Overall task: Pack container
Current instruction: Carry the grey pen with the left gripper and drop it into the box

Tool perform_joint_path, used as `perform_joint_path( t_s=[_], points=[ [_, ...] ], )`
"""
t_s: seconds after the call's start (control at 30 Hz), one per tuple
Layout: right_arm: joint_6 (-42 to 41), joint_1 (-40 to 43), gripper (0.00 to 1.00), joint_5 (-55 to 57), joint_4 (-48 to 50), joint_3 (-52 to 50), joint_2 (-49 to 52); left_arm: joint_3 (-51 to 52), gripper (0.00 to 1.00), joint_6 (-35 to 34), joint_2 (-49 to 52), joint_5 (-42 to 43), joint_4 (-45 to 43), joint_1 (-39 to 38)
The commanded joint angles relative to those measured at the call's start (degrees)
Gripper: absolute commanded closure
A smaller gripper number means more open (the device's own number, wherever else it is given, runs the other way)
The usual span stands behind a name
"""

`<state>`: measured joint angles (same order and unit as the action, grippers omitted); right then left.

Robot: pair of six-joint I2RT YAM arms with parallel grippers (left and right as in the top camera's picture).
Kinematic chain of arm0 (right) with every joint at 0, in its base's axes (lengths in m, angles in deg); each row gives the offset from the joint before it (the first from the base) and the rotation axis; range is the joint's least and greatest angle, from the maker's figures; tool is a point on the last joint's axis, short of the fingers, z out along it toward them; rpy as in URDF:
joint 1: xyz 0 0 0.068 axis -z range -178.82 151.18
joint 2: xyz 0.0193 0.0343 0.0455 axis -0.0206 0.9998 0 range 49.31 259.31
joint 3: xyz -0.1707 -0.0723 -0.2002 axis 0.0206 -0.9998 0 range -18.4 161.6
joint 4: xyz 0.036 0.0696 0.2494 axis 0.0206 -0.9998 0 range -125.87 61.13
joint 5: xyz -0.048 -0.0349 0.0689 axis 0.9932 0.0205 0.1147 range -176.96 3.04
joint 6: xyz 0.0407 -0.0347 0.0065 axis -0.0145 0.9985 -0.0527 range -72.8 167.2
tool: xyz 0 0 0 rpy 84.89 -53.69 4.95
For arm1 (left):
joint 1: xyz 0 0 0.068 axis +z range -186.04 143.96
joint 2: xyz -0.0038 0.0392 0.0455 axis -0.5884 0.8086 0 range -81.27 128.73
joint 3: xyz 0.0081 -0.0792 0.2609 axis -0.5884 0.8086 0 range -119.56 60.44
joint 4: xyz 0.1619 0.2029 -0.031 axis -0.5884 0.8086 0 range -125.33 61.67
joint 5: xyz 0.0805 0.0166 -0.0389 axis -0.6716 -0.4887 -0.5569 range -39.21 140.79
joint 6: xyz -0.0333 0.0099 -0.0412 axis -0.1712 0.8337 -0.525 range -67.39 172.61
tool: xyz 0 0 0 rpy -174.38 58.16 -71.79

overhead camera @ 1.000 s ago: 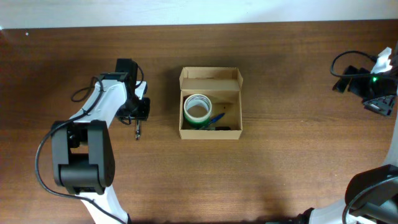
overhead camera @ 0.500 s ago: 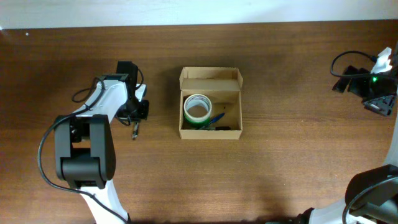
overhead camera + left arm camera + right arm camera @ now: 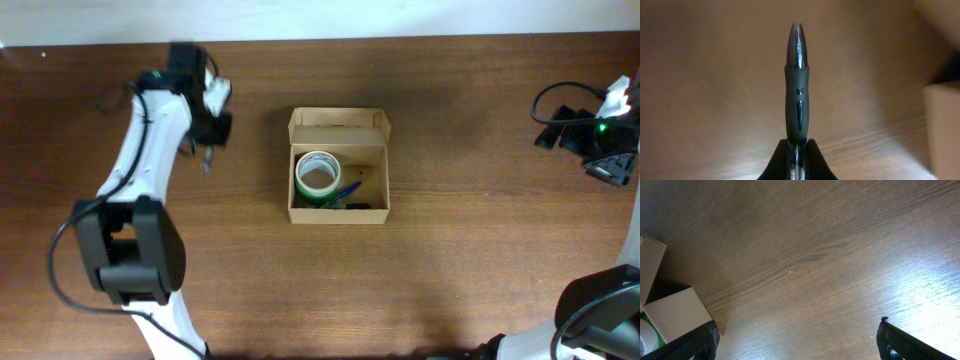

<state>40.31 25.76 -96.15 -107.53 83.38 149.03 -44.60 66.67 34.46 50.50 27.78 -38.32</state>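
The container [image 3: 338, 213] is a small tan cardboard box, lid flap [image 3: 338, 122] open toward the back, at the table's middle. Inside lie a green-and-white tape roll [image 3: 318, 175] and a blue pen [image 3: 347, 190]. My left gripper [image 3: 208, 143] is raised at the back left, well left of the box, and is shut on a dark pen [image 3: 797, 85] that sticks out past its fingers [image 3: 797, 150]. The box edge shows at the right of the left wrist view [image 3: 945, 125]. My right gripper [image 3: 797, 340] is open and empty above bare wood, with the box [image 3: 675, 312] at its left.
The right arm's wrist [image 3: 605, 150] and black cables [image 3: 560, 110] sit at the far right edge. The left arm's base [image 3: 125, 265] stands at the front left. Bare wood lies around the box.
My left gripper has lifted the pen off the table and moved it toward the back, away from where it lay beside the box. The right arm has not moved.
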Motion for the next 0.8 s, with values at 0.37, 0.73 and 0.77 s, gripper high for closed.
perform_joint_path(
  t_s=[0.37, 0.73, 0.77],
  points=[
    [-0.04, 0.20, 0.01, -0.52, 0.02, -0.26, 0.31, -12.55, 0.98, 38.64, -8.68, 6.71, 16.28, -24.63],
    [-0.04, 0.20, 0.01, -0.52, 0.02, -0.26, 0.31, -1.86, 0.98, 39.36, -2.75, 6.51, 10.58, -32.35],
    [-0.04, 0.20, 0.01, -0.52, 0.02, -0.26, 0.31, -1.36, 0.98, 39.36, -2.23, 6.49, 10.27, -32.46]
  ],
)
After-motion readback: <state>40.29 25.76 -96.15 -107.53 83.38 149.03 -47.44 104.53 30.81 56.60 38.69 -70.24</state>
